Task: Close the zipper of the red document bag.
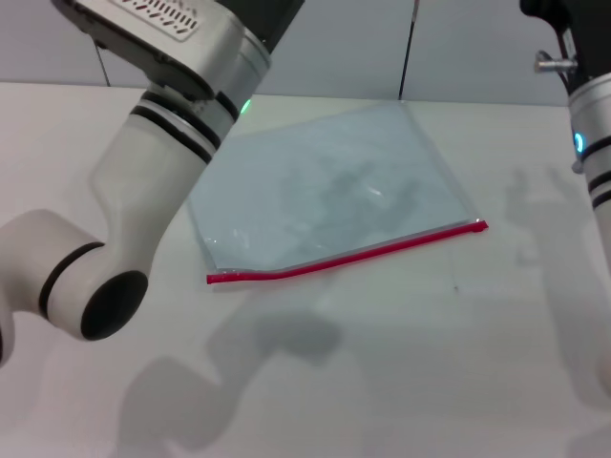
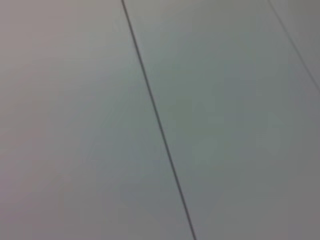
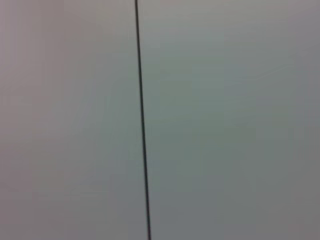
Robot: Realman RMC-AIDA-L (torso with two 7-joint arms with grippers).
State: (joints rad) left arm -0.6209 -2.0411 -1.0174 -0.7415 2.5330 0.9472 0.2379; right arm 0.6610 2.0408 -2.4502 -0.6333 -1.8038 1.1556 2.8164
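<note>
The red document bag (image 1: 325, 196) lies flat near the middle of a pale, smooth bench (image 1: 401, 372), turned at a slant. It is a thin, clear, slightly frosted plastic sleeve, roughly square, with soft creases catching light across its face.

Largest in the head view is the left arm (image 1: 143, 181), a glossy white tube with black ring joints, bent over the bag's left corner and hiding part of it. Its hand is out of sight, so I cannot tell whether it is spread or pressed together. The right arm (image 1: 587, 124) shows only at the right edge, held high and well apart from the bag; its hand cannot be judged either. Both wrist views show only blank grey panels crossed by a dark seam.

Along the bag's near edge runs the red zipper strip (image 1: 353, 256), narrow and straight except for a slight kink toward its left end. The slider is too small to pick out, so whether the strip is sealed or parted cannot be settled; this flat bag would suit either.

If closing remains, it would likely go best with one hand pinning the slippery plastic while the other draws the slider steadily along the strip.
</note>
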